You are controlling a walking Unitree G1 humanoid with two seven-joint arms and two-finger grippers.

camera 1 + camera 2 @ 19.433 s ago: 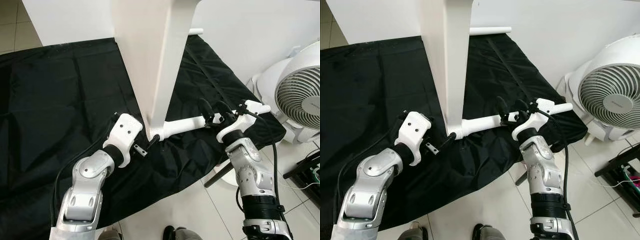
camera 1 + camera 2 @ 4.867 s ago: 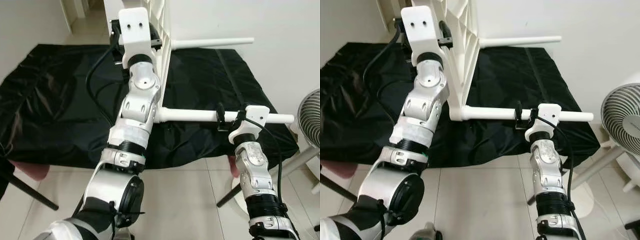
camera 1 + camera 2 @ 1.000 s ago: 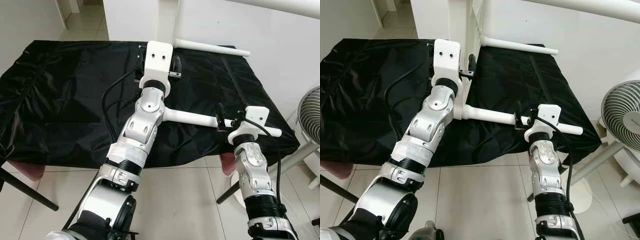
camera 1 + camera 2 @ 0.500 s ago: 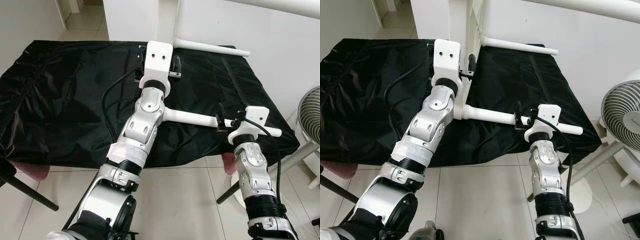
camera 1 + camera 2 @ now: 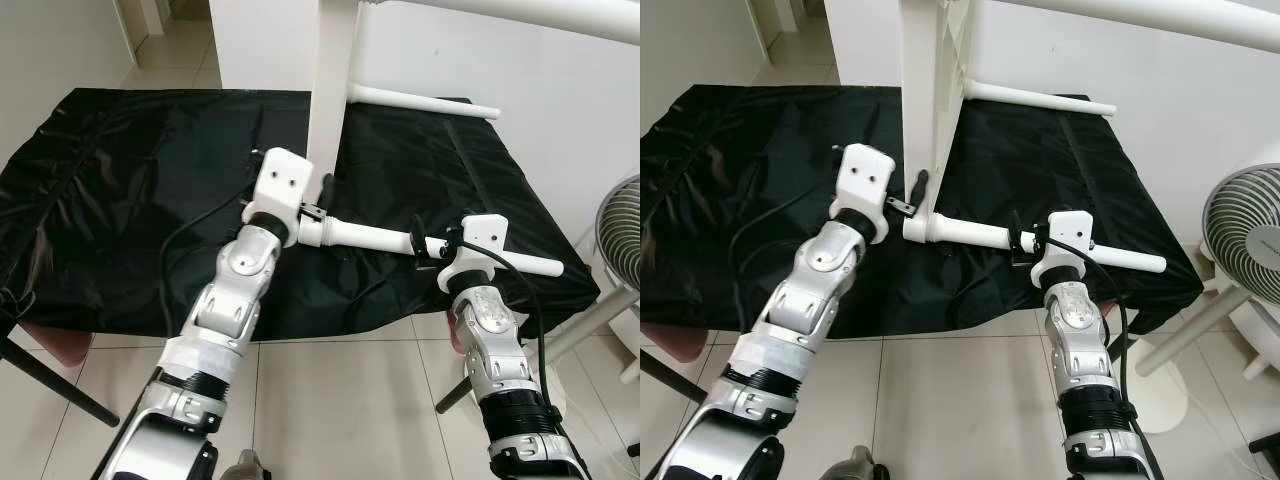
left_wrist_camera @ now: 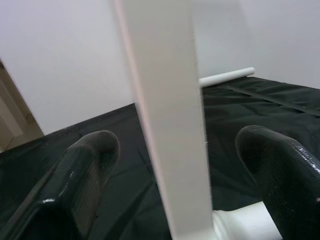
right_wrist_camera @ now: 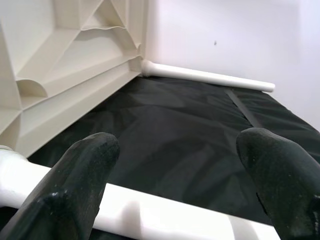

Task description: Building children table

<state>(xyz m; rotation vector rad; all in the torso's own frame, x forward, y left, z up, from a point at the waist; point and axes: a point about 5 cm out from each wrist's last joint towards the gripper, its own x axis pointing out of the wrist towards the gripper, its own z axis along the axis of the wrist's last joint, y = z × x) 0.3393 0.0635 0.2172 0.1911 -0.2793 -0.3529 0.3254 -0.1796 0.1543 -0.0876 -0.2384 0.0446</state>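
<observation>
Left eye view: the white tabletop (image 5: 333,90) stands on edge on the black cloth (image 5: 120,180), legs jutting sideways. Left gripper (image 5: 322,190) hangs spread beside the tabletop's near edge. Right gripper (image 5: 432,247), fingers spread, hovers over the lower table leg (image 5: 370,237) near the cloth's front edge.

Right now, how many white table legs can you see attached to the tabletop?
3. One leg lies low over the black cloth, between the two grippers. One reaches out farther back. One runs along the top. A fourth may be hidden.
</observation>
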